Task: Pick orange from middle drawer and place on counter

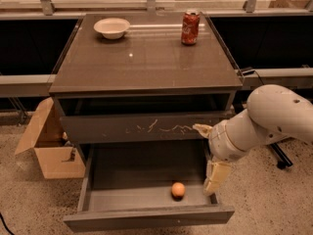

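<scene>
Drawer cabinet, 1 robot arm at its right side.
Desk (146, 67), glossy; middle drawer (142, 175), standing open; pincer (203, 159) over the drawer's right edge, fingers spread wide, holding nothing; 1 white bowl (111, 27) and 1 red can (190, 27) on desk; orange (178, 190) on drawer floor, front right, near pincer, untouched.

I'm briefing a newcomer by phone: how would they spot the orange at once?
Under the glossy dark counter, the wide grey middle drawer stands open below a scratched drawer front. On its floor, front right, near the robot's cream tool, lies the small round orange fruit, the drawer's only content.
</scene>
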